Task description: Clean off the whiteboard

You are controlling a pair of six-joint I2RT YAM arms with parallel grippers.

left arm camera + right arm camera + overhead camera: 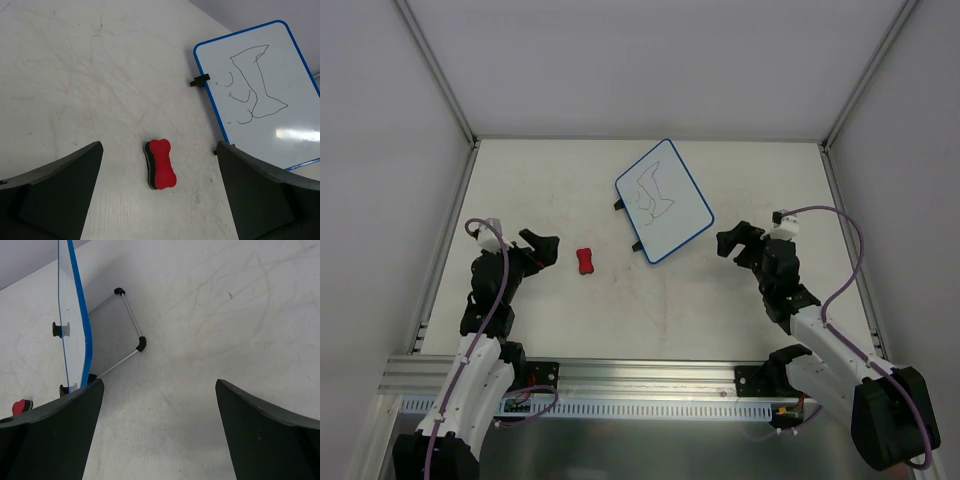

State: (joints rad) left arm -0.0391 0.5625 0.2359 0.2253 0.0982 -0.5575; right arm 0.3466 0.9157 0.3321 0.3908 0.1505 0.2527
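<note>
We find the left gripper (544, 248) with its fingers spread wide and nothing held between them. The red eraser (161, 164) lies flat on the table (710, 300), ahead of these fingers and in line with the gap between them, touching neither.

The whiteboard (663, 200) sits ahead of the left gripper's right-hand finger and to that finger's outer side. Its near corner is hidden behind the fingertip in the left wrist view. Dark scribbles (252, 85) mark its face, and a black tab (201, 80) projects from the edge nearest the eraser.

The right gripper (732, 240) also has its fingers well apart and empty. From it, the whiteboard appears edge-on ahead of its left-hand finger, tilted on a wire stand (127, 325).
</note>
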